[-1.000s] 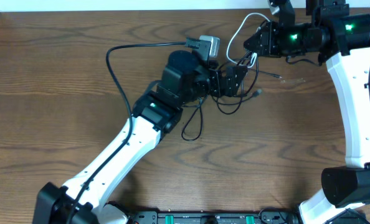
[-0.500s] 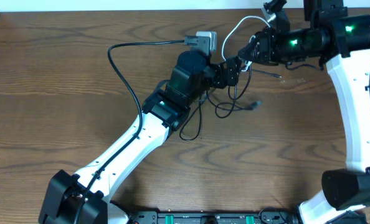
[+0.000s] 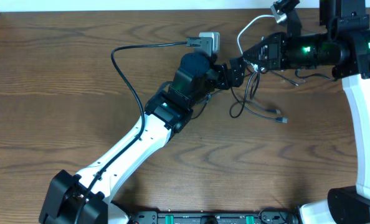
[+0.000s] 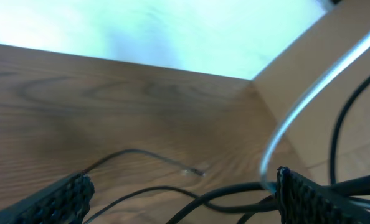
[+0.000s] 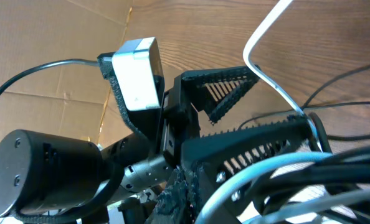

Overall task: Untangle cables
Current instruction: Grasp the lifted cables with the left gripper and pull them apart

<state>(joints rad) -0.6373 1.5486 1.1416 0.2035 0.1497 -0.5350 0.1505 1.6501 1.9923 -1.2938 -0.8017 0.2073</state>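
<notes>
Where the cables [image 3: 247, 93] gather, near the far edge of the table [image 3: 60, 93] and right of its middle, they form one loose bundle pinched at its top. Black cords [image 3: 260, 109] fall from that pinch in slack loops toward the near side, one ending in a small plug [image 3: 282, 119] that hangs above the wood. A white cord [image 3: 244, 29] arches out of the same pinch toward the far edge. Clenched on the bundle is the right gripper [image 3: 250, 57], which reaches in from the right edge; the right wrist view shows the white cord [image 5: 260, 37] and several black ones running together past its fingers. Just beside it, on the bundle's left side, sits the left gripper [image 3: 236, 70] with its jaws released and spread wide. From the left wrist, its fingertips [image 4: 63, 198] stand far apart at the lower corners, with black cords [image 4: 172, 193] crossing low between them and the white cord [image 4: 309, 106] curving up on the right; whether any cord touches a finger cannot be told. Behind the left gripper a grey camera [image 3: 205, 42] rides on the wrist, and its thicker lead [image 3: 126, 68] loops out across the table toward the left.
</notes>
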